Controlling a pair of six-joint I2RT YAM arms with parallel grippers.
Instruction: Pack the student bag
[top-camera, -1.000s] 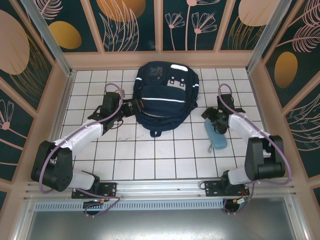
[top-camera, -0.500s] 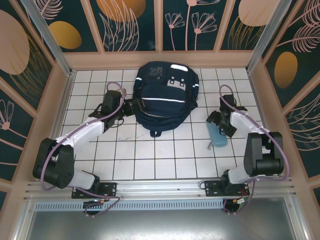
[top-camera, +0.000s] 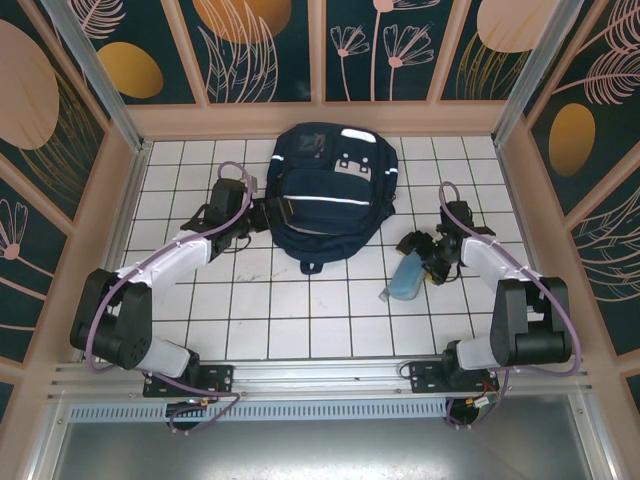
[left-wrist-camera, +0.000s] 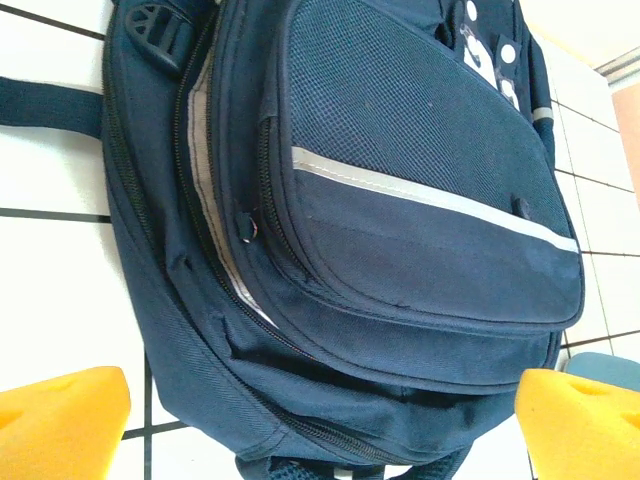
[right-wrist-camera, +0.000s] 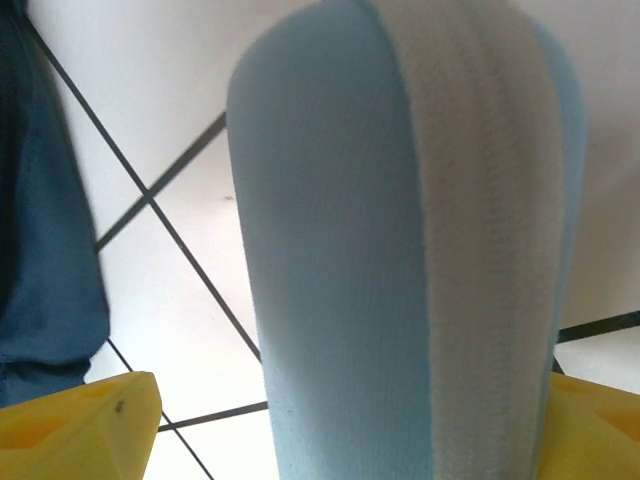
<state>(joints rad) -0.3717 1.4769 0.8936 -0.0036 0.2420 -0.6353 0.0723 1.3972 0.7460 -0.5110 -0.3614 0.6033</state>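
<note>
student bag (left-wrist-camera: 400, 200): navy woven cloth, matt; front pocket coarser weave
bag stripes (left-wrist-camera: 430, 195): silver-grey reflective tape, slight sheen
bag buckle (left-wrist-camera: 160, 25): black plastic, smooth
pouch (right-wrist-camera: 340, 250): pale blue fine-textured cloth, matt; white ribbed tape strip
tabletop (top-camera: 300, 320): smooth white, slight sheen, scuffed
left gripper pads (left-wrist-camera: 60, 425): yellow plastic, matt
right gripper pads (right-wrist-camera: 80, 425): yellow plastic, matt
front rail (top-camera: 320, 378): bare silvery metal

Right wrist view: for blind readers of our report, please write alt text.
A pale blue pouch with a white strip sits between the yellow fingertips of the right pincer, over white tiles; the student bag shows at left.
</note>
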